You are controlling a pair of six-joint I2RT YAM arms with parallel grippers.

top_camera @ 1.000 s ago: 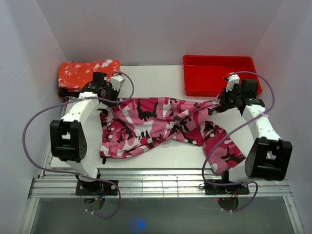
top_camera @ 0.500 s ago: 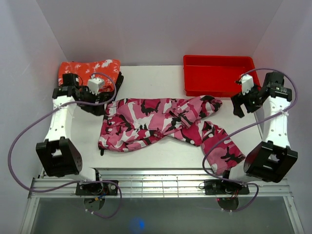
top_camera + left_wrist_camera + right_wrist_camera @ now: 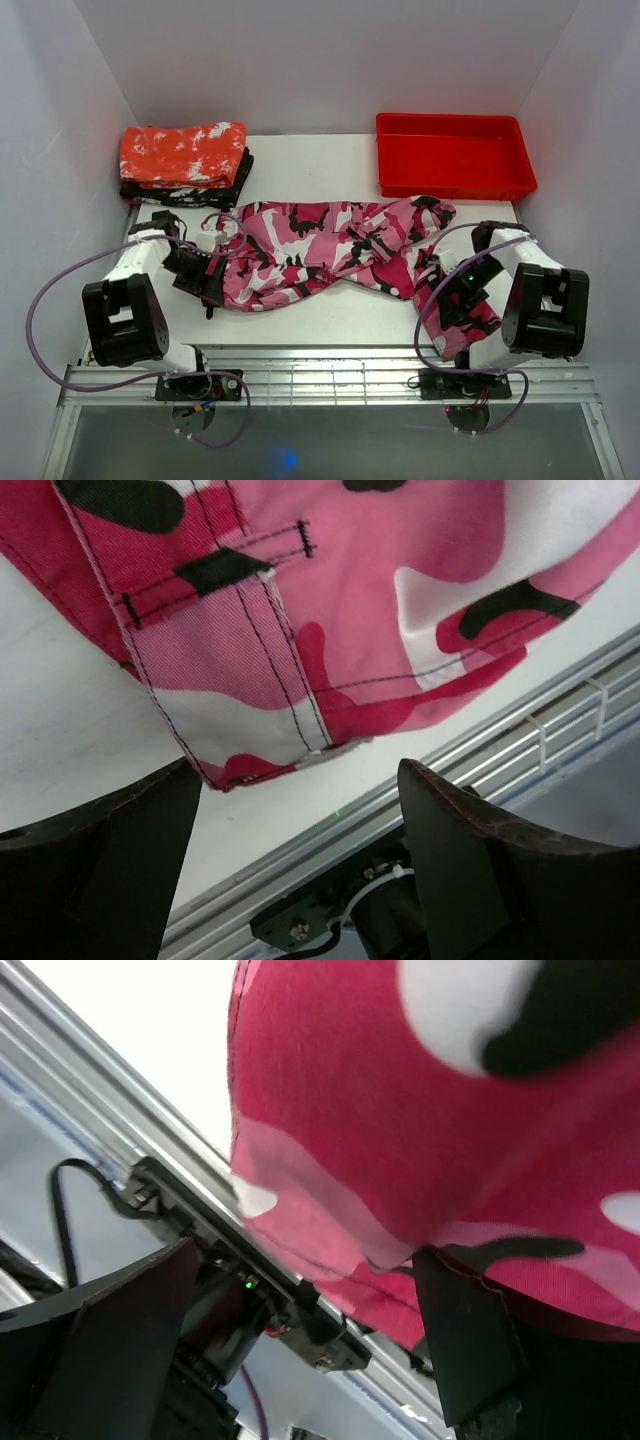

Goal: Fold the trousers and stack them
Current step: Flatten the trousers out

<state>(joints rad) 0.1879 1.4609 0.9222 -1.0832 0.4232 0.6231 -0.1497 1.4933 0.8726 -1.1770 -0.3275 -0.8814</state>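
The left arm [image 3: 125,315] is doubled up close to its base, forearm running toward 12 o'clock. Its wrist bends round, so the left end effector [image 3: 208,285] points toward 5 o'clock, fingers [image 3: 100,870] spread wide. The right arm [image 3: 545,310] mirrors this pose. The right end effector [image 3: 452,300] aims toward 7 o'clock, its fingers [image 3: 470,1350] wide apart too.

No readable text, labels, brands, numbers or signs in any view.
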